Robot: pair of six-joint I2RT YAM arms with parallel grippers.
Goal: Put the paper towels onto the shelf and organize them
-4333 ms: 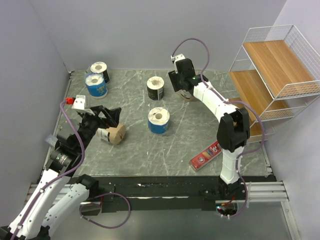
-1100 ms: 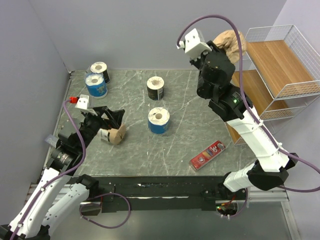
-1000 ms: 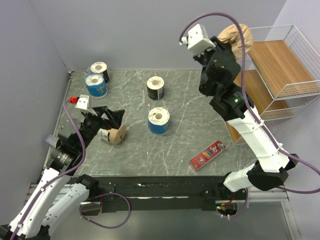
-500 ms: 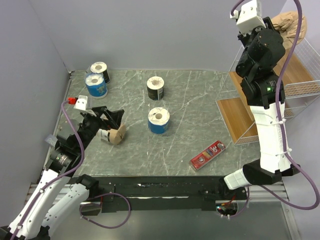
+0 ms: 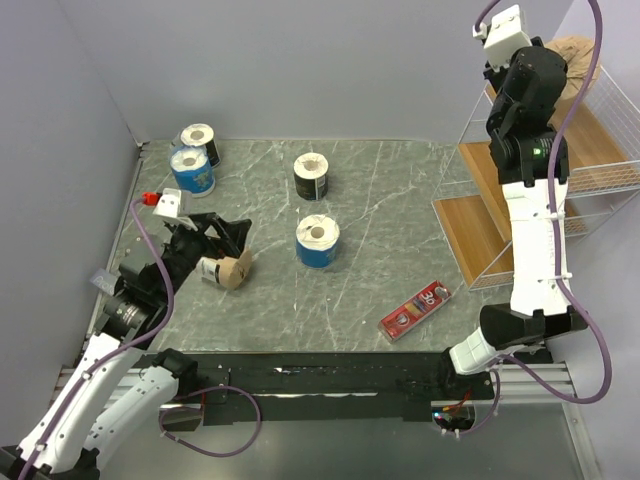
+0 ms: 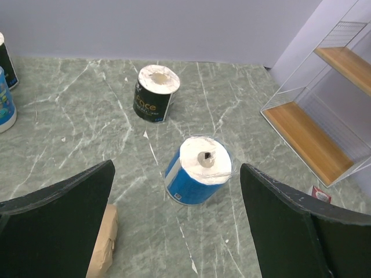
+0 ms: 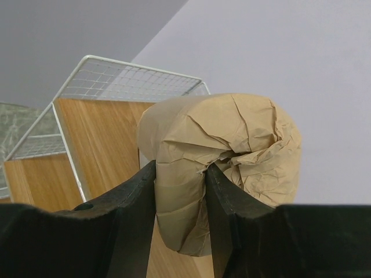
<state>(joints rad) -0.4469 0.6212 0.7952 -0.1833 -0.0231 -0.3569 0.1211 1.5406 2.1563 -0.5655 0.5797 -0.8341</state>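
My right gripper point(image 5: 558, 52) is raised high at the far right, shut on a brown kraft paper towel roll point(image 5: 580, 50). In the right wrist view its fingers point(image 7: 136, 197) pinch the crumpled roll point(image 7: 232, 145) above the top wooden tier point(image 7: 104, 139) of the white wire shelf point(image 5: 560, 130). My left gripper point(image 5: 222, 232) is open and empty, well above the table's left side. A second brown roll point(image 5: 233, 270) lies on its side below it. A blue roll point(image 6: 199, 171) and a black roll point(image 6: 154, 101) stand upright ahead of the left fingers point(image 6: 64, 226).
Another blue roll point(image 5: 190, 170) and black roll point(image 5: 200, 138) stand at the table's far left corner. A flat red box point(image 5: 412, 311) lies near the front right. The shelf's lower tiers point(image 6: 313, 139) reach down to the table's right edge.
The right arm swung right and upward, carrying the brown roll from the table's back edge to above the shelf's top tier. The left arm has barely moved.
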